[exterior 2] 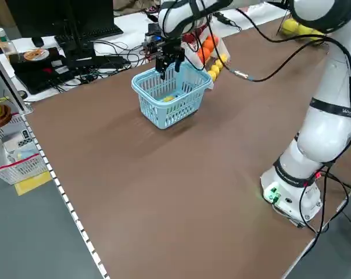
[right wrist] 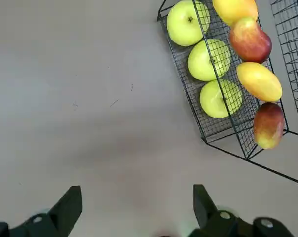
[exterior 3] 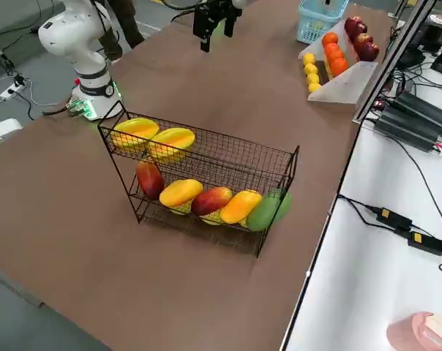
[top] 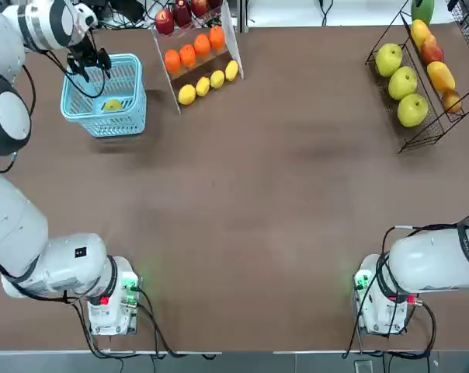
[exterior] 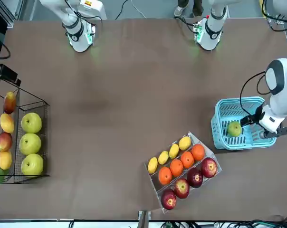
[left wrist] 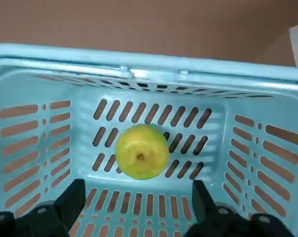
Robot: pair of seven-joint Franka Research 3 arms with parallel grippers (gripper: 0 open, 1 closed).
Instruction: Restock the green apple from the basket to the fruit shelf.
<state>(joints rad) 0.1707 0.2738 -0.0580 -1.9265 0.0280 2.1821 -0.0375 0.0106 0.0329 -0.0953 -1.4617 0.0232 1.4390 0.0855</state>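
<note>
Two black fingers (left wrist: 65,205) of the left hand (left wrist: 136,207) frame the left wrist view, spread apart with nothing between them, and just beyond their tips the green apple (left wrist: 141,151) sits on the slotted floor of the basket (left wrist: 267,158), clear of both fingers. From overhead the left hand (top: 89,62) hangs over the basket's (top: 133,97) far left part, with the apple (top: 112,105) below it and slightly toward the robot. Just to the right of that hand stands a clear stand (top: 197,50) of red apples, oranges and lemons. Far across the surface (top: 258,194) to the hand's right is the fruit shelf (top: 421,85), a black wire rack with three larger yellow-green fruits (top: 401,81) in its front row. The right hand (right wrist: 134,207) is held up over bare surface, fingers wide apart and empty, with the shelf (right wrist: 228,133) ahead of it.
</note>
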